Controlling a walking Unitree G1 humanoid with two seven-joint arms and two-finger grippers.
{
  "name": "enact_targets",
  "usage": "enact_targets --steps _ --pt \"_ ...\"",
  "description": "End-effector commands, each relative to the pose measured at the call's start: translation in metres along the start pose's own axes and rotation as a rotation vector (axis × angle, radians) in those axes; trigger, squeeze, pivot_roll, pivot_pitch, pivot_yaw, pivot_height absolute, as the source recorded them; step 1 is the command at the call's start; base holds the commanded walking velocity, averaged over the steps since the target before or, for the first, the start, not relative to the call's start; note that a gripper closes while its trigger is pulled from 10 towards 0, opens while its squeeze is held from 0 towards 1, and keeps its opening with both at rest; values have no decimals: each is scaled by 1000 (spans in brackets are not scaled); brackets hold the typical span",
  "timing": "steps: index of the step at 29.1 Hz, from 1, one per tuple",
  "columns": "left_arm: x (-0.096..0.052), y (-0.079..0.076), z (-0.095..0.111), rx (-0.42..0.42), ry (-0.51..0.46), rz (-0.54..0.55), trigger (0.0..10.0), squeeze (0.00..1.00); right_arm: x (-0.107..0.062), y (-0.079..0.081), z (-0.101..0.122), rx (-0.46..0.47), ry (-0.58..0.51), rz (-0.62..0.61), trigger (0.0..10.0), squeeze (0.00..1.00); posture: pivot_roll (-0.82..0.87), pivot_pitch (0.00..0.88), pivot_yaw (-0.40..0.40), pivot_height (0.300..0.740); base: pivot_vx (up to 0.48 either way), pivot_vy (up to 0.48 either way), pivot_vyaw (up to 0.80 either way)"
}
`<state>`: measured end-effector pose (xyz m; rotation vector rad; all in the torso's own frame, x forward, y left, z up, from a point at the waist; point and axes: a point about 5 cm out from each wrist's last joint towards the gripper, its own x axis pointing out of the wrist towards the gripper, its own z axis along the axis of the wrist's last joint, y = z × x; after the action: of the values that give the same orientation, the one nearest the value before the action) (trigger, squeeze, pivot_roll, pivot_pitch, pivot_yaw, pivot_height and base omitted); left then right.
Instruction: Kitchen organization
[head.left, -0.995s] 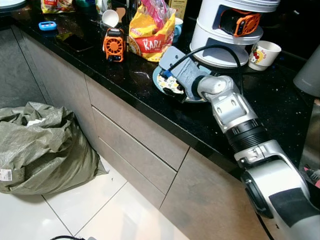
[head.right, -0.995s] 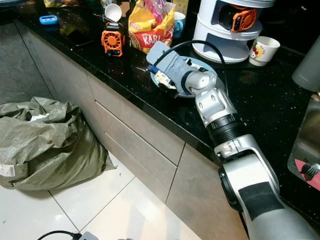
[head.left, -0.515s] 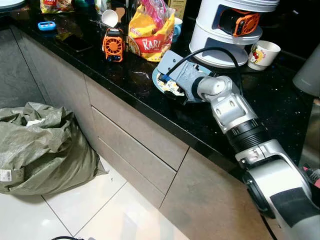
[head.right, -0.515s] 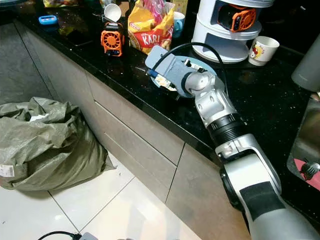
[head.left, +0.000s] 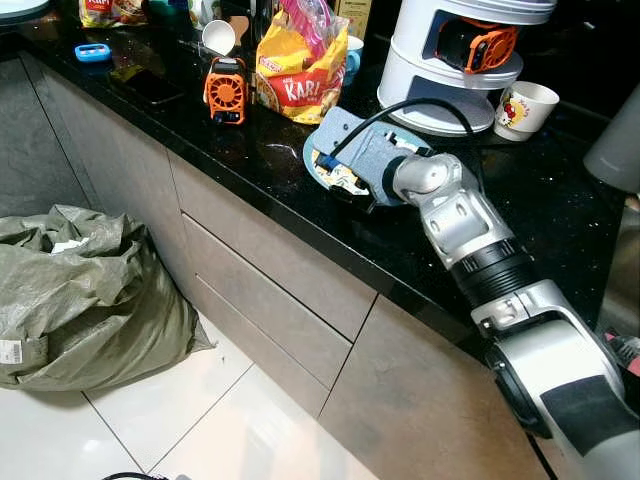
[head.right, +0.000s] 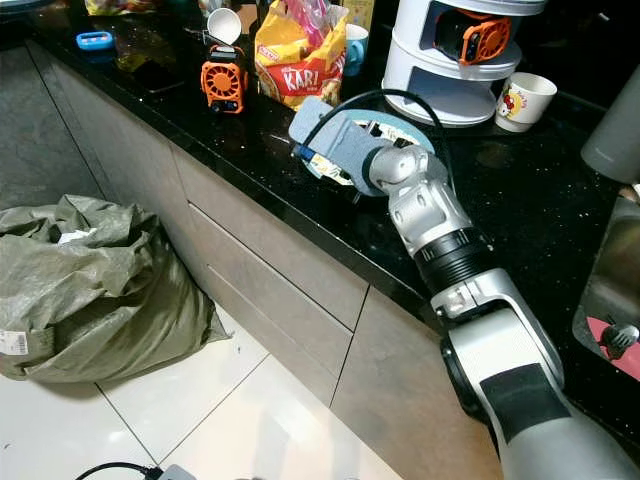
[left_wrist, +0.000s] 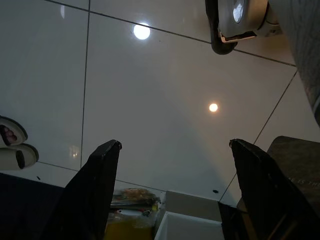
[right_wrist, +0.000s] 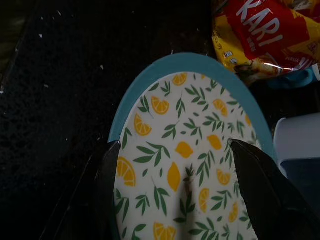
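A teal-rimmed plate (right_wrist: 187, 125) with a lemon-and-leaf pattern lies on the black counter (head.left: 250, 160), close to its front edge. My right arm reaches across the counter, and its grey wrist housing (head.left: 365, 150) covers most of the plate (head.left: 325, 180) in the eye views. In the right wrist view my right gripper (right_wrist: 173, 146) is open just above the plate, with one black finger (right_wrist: 100, 200) over each side and nothing held. My left gripper (left_wrist: 175, 144) hangs open over the pale floor tiles.
Behind the plate stand a yellow-red chips bag (head.left: 300, 70), an orange device (head.left: 228, 92), a white stacked appliance (head.left: 455, 60) and a white mug (head.left: 527, 105). A sink (head.right: 610, 290) lies at the right. A green sack (head.left: 80, 300) sits on the floor by the drawers (head.left: 270, 270).
Almost nothing differs. The right gripper stays over the plate with only a slight shift of the wrist.
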<state>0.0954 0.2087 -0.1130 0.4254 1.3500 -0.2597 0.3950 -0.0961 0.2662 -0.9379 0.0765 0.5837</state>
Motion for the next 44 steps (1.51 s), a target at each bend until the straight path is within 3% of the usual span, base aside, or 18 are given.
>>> enact_targets --steps 1,14,22,34,40,42,44 --pt "0 -3 -4 14 12 -7 10000 0 1 7 -14 10 54 22 10000 0 59 92 -76 740 0 0 0" --pt "0 0 -4 8 11 -5 10000 0 4 24 -36 -92 188 81 10000 0 62 101 -73 740 0 0 0" --pt "0 0 -3 7 11 -5 10000 0 2 20 -43 -145 243 66 10000 0 60 104 -73 740 0 0 0" --pt "0 0 -5 2 14 -3 10000 0 6 32 -35 -186 217 126 10000 0 68 109 -74 740 0 0 0" --pt "0 0 -6 2 15 -3 10000 0 2 48 -31 -210 157 267 10000 0 66 110 -73 740 0 0 0" --pt "0 0 -6 3 15 -3 10000 0 -3 62 -23 -186 80 386 10000 0 65 110 -72 740 0 0 0" --pt "0 0 -6 3 15 -3 10000 0 -5 67 -20 -184 53 426 10000 0 64 110 -71 740 0 0 0"
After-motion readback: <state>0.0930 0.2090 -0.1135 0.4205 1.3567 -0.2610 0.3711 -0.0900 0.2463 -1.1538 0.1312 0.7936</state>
